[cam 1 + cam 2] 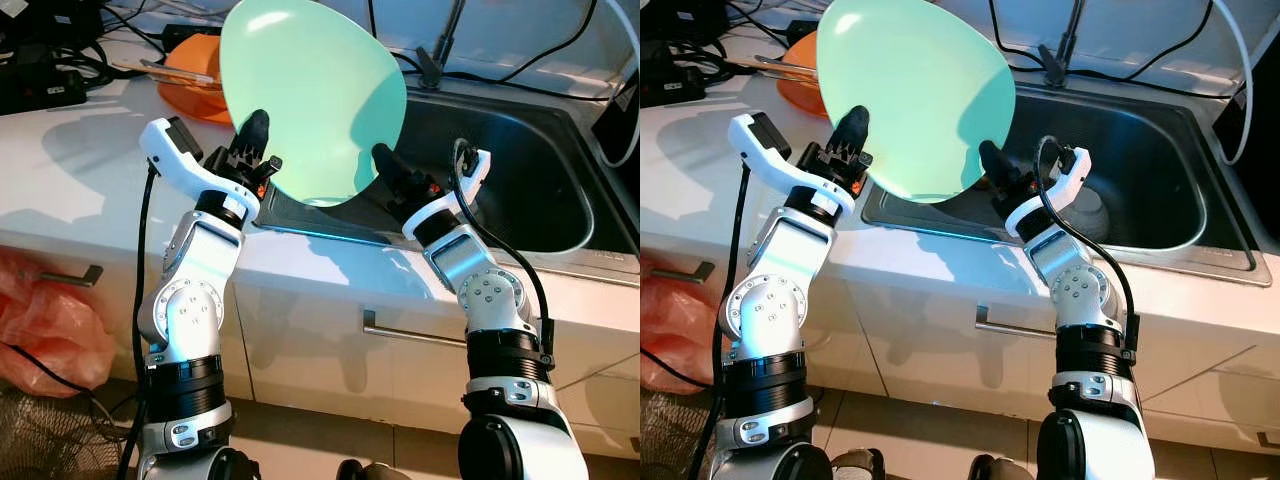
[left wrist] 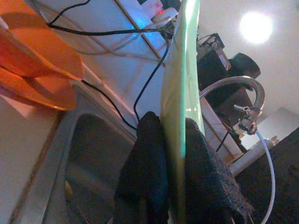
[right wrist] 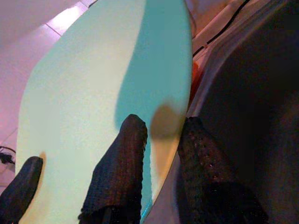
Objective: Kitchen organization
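left eye view has the big mint green plate [image 1: 312,95] held up on edge over the near left corner of the steel sink [image 1: 540,190], tilted back a bit, its top rim cut off by the frame. the left end effector [image 1: 252,150] is clamped on the plate's lower left rim; the left wrist view shows one black finger [image 2: 142,172] on each face of the rim, pressed tight. the right end effector [image 1: 392,172] is at the lower right rim, and in the right wrist view one finger [image 3: 122,163] lies against the plate's face with the other behind the edge, so it looks clamped on too.

no readable writing or brand anywhere, nothing legible on the plate or the arms.

behind the plate an orange dish [image 1: 195,80] sits on the white bench [image 1: 80,180], mostly hidden. a curved tap [image 2: 236,91] shows in the left wrist view. black cables [image 1: 520,45] trail along the back wall. down at the floor on the left there's a pinkish plastic bag [image 1: 45,320], partly cut off. something pale sits in the sink [image 1: 1085,205] behind the right wrist, too hidden to identify.
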Available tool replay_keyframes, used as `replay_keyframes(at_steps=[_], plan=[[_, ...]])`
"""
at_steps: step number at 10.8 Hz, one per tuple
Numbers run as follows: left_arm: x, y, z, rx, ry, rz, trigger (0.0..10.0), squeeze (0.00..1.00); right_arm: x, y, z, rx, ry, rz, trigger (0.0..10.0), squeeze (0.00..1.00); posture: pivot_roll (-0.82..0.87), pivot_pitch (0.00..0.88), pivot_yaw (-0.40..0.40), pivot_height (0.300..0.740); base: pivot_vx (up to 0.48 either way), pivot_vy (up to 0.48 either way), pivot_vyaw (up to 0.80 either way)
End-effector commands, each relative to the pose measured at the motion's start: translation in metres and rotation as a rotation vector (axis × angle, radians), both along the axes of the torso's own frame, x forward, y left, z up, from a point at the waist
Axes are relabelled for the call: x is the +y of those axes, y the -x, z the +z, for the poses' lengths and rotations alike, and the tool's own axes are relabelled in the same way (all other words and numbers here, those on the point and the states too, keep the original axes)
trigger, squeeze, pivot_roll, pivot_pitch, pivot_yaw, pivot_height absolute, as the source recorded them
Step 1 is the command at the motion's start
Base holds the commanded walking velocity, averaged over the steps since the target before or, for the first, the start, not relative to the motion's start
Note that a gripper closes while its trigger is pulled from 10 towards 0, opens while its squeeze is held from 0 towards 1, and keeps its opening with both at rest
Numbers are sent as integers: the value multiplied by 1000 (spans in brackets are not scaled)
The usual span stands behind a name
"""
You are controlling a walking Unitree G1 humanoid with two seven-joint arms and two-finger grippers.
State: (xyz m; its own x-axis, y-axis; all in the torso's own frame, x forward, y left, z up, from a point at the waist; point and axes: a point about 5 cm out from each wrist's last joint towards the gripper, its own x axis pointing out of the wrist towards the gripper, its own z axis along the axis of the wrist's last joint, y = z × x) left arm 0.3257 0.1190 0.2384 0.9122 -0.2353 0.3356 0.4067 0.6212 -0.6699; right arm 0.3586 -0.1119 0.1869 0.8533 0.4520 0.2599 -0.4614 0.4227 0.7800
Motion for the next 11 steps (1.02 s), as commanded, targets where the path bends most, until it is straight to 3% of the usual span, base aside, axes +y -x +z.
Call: replay_keyframes(at_steps=[1,5,9,10,11], plan=[[-12,2,5,-31,-2,-65,10000,0,-3,2,4,-21,-14,-6,10000,0,125,115,-84,740,0,0,0],[-26,5,3,-21,6,-145,10000,0,-2,2,3,-11,-32,-3,10000,0,125,114,-82,740,0,0,0],[-30,5,-4,4,-2,-172,10000,0,-3,2,5,-16,-62,-10,10000,0,126,114,-80,740,0,0,0],[-32,5,-7,18,-13,-185,10000,0,-3,2,5,-15,-67,-12,9059,0,126,113,-78,740,0,0,0],[-37,5,-15,53,-29,-210,10000,0,-3,2,5,-15,-77,-15,0,0,123,110,-76,740,0,0,0]])
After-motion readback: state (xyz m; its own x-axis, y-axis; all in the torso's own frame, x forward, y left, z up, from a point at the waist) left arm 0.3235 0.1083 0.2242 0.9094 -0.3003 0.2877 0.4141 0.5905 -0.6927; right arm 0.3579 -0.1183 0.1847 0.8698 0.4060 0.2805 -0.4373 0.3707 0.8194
